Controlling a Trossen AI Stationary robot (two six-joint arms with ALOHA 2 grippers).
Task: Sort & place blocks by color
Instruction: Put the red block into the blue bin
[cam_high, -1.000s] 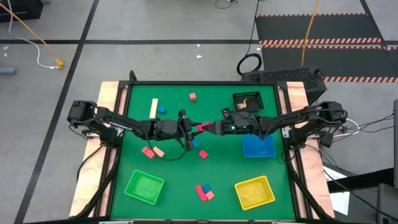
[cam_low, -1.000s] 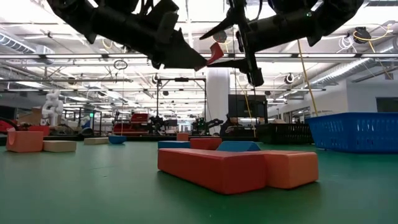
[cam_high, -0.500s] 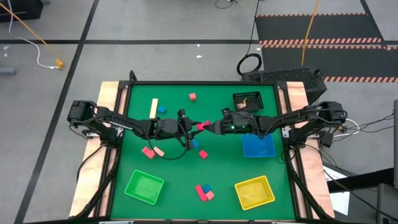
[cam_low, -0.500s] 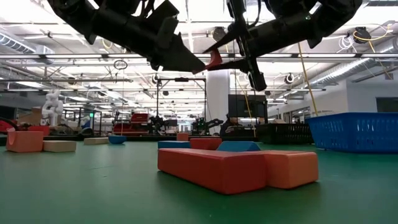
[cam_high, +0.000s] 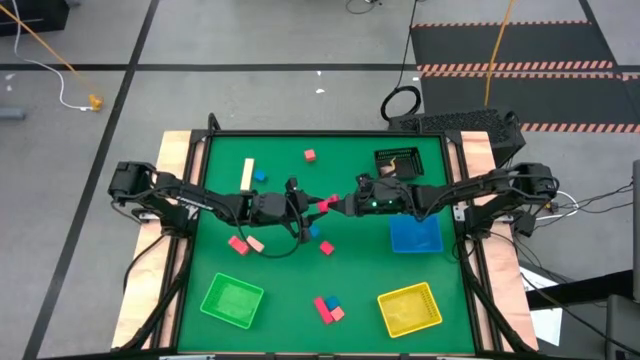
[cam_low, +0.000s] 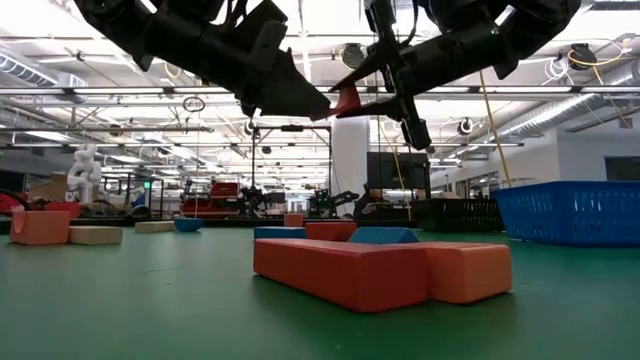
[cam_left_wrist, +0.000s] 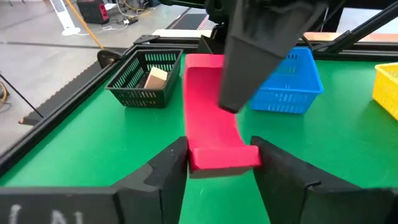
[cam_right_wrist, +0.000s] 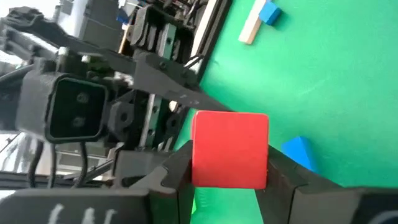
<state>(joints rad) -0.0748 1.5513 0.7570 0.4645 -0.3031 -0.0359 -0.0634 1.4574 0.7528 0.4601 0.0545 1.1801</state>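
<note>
Above the table's middle, a red block (cam_high: 325, 204) with a curved top hangs between my two grippers. My left gripper (cam_high: 312, 207) reaches in from the left, and the block's near end sits between its fingers (cam_left_wrist: 222, 155). My right gripper (cam_high: 334, 206) reaches in from the right and is shut on the block's other end (cam_right_wrist: 230, 155). Other blocks lie on the green mat: a cream bar (cam_high: 247, 173), a small red cube (cam_high: 310, 155), a pink and tan pair (cam_high: 243, 243) and a red, blue and pink cluster (cam_high: 328, 307). My left gripper has the block's left end (cam_left_wrist: 224, 158) between its two fingers, which come in about level from the table's left and lie along the block. The block is clear of the mat. My right gripper pinches the block's right end (cam_right_wrist: 230, 149) between its two fingers. It comes in about level from the table's right, rolled so that one finger (cam_left_wrist: 255, 56) lies on the block's curved top. The block stays level in the air.
A blue tray (cam_high: 415, 235) sits under my right arm. A yellow tray (cam_high: 409, 308) and a green tray (cam_high: 232, 300) stand near the front edge. At the back right is a black mesh basket (cam_high: 397, 160) with a tan block inside. A blue block (cam_high: 310, 230) and a red one (cam_high: 327, 247) lie below the grippers.
My right gripper has edged toward the left gripper and shut its fingers on the red block's free end. The block has stayed in the air between the two grippers.
</note>
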